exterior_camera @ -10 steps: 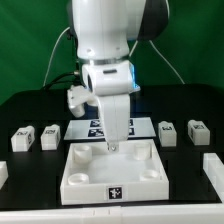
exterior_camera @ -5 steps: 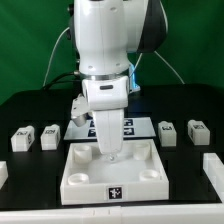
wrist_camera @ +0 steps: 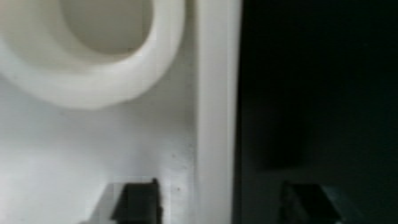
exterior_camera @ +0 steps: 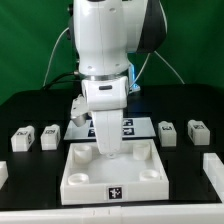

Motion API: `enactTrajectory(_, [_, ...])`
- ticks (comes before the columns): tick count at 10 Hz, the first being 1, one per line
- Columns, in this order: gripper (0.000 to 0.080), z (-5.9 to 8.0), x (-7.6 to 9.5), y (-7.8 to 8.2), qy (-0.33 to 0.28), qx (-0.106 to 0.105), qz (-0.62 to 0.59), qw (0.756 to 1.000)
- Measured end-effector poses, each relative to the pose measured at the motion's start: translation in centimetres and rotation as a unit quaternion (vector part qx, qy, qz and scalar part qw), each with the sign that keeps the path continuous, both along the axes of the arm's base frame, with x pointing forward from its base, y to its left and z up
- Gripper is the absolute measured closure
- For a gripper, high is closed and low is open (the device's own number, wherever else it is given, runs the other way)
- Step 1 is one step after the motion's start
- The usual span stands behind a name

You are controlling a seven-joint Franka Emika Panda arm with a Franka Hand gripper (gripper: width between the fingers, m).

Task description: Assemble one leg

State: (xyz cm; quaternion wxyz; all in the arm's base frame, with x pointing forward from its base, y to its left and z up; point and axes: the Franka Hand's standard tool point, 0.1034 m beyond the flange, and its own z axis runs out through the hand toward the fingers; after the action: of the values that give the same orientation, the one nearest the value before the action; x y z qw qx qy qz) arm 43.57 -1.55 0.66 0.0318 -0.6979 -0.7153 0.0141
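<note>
Small white legs with marker faces lie on the black table: two at the exterior view's left [exterior_camera: 22, 138] [exterior_camera: 49, 134] and two at its right [exterior_camera: 168, 131] [exterior_camera: 198, 131]. My gripper [exterior_camera: 108, 152] is low over the back part of the large white square panel [exterior_camera: 150, 180], which has round corner sockets. In the wrist view the gripper [wrist_camera: 217, 195] is open and holds nothing. Its dark fingertips [wrist_camera: 134, 200] stand either side of the panel's raised rim [wrist_camera: 214, 100], apart from it, with one socket [wrist_camera: 98, 45] close by.
The marker board [exterior_camera: 127, 127] lies behind the panel, partly hidden by the arm. More white parts show at the table's left edge [exterior_camera: 3, 170] and right edge [exterior_camera: 213, 170]. Cables hang behind the arm.
My gripper has come down to the panel's back rim. In the last half second it has barely moved.
</note>
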Motion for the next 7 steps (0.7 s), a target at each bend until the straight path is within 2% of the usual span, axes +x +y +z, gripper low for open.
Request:
enactTrajectory(1, [0.0609,0.00,0.00,0.00,0.000,0.000,0.000,1.000])
enactTrajectory(2, [0.0741,0.08,0.14,-0.02,-0.003,0.000,0.000,1.000])
enactTrajectory(7, [0.0741,0.16,0.30,-0.03,-0.006,0.000,0.000,1.000])
